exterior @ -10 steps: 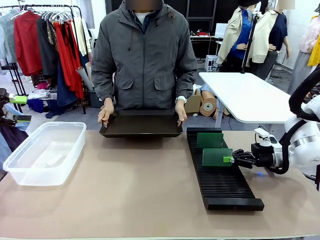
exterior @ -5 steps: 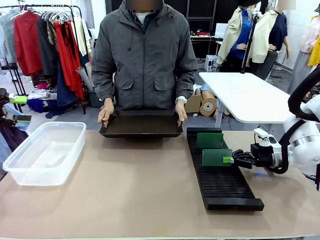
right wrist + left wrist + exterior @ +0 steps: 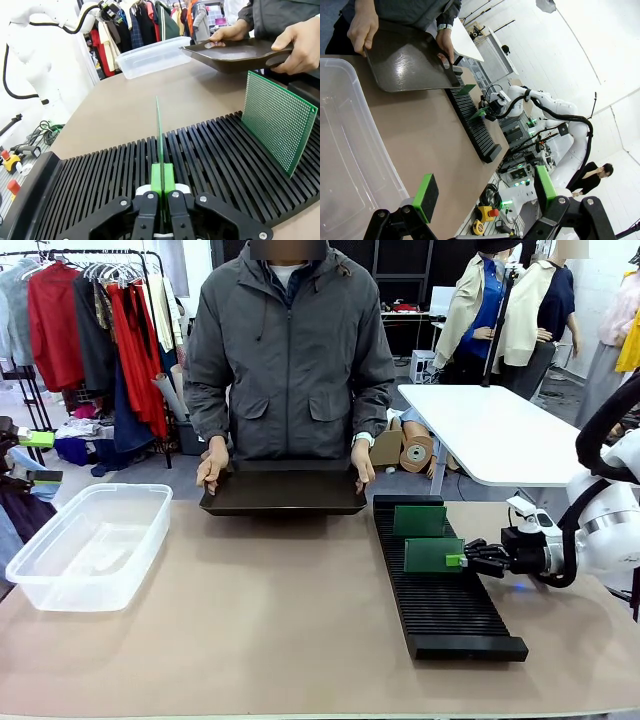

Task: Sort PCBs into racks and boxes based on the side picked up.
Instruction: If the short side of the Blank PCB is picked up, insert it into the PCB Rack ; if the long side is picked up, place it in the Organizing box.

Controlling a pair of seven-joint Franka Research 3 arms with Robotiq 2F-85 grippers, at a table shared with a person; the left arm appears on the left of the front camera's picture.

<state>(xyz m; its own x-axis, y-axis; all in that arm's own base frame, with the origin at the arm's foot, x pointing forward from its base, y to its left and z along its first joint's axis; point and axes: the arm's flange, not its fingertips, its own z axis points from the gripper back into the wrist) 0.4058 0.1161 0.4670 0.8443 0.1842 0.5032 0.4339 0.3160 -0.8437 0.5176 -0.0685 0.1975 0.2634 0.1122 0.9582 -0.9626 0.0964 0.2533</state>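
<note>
Right pincer (image 3: 462, 560) clamps one PCB (image 3: 433, 554) | PCBs: 2 | rack (image 3: 440, 602): 1 | tub (image 3: 88, 545): 1

The front camera sits high above the robot's edge of the table (image 3: 250, 640), looking down across it at the person (image 3: 290, 350) on the far side, with the whole tabletop in reach of its frame. The left wrist camera hangs above the table's left end, rolled hard over, so the table runs away slantwise; the box (image 3: 345, 150) is close under it, the rack (image 3: 472, 122) and the right arm (image 3: 540, 107) far off. The right wrist camera is low and very near the rack (image 3: 200, 155), looking across its slots toward the box (image 3: 150, 57). All three take in the person's tray (image 3: 283, 492).
</note>
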